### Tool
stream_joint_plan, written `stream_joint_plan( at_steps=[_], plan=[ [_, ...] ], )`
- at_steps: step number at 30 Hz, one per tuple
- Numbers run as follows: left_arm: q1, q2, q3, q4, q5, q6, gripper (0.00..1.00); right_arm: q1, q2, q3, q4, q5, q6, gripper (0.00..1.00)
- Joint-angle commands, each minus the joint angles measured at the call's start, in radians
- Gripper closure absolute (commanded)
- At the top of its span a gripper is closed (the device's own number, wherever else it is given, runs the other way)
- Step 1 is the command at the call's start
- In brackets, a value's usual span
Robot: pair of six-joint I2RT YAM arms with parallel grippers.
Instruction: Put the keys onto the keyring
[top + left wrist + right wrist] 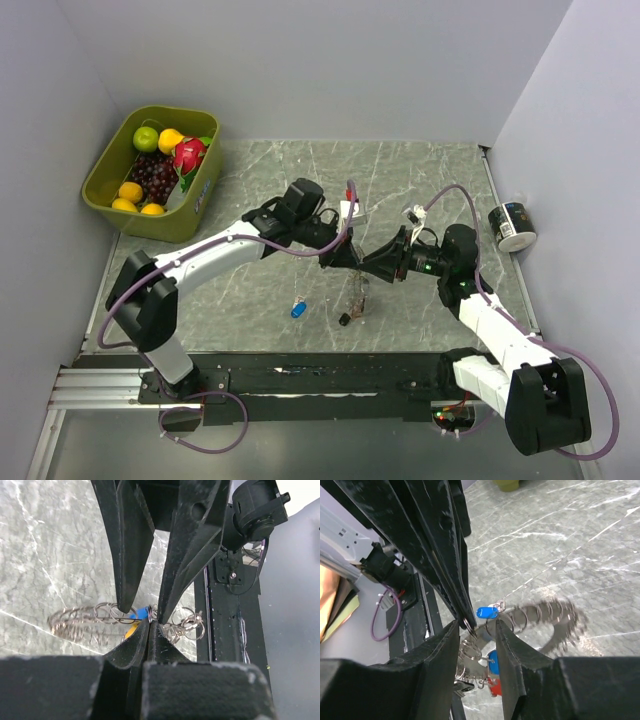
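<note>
My left gripper (340,256) (149,623) hangs over the middle of the table, shut on the thin wire of the keyring (358,292) (82,621) (547,614). The ring dangles blurred below it. A bunch of small rings (472,652) carries a blue key (493,661), a red key (495,686) and a black key (344,320). A yellow key head (130,631) shows under the wire. My right gripper (358,266) (477,624) faces the left one, open, its fingertips (125,605) either side of the pinched wire. One more blue key (298,309) (486,612) lies on the table.
A green bin (105,195) of fruit stands at the back left. A small black-and-white cylinder (513,226) lies by the right wall. The black base rail (330,375) runs along the near edge.
</note>
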Motion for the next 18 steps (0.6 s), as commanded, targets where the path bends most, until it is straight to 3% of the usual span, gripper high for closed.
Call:
stream_joint_plan(
  at_steps=[1,6,8,9,13,18],
  plan=[
    [-0.005,-0.067,0.001,0.050,0.022,0.005,0.99,-0.005,-0.020,0.031,0.057,-0.035,-0.005,0.58],
    [-0.005,-0.074,-0.009,0.050,0.027,0.005,0.99,-0.005,-0.031,0.023,0.062,-0.040,-0.001,0.59],
    [-0.005,-0.076,-0.009,0.053,0.031,0.000,0.99,-0.003,-0.026,0.023,0.086,-0.047,0.015,0.64],
    [-0.007,-0.076,-0.007,0.052,0.039,0.000,0.99,-0.005,-0.024,0.026,0.091,-0.055,0.024,0.75],
    [-0.005,-0.083,-0.012,0.061,0.038,-0.006,0.99,-0.004,-0.005,0.028,0.134,-0.092,0.045,0.99],
    [-0.005,-0.100,-0.022,0.073,0.030,-0.009,0.99,-0.004,-0.012,0.022,0.132,-0.093,0.038,1.00]
  ],
)
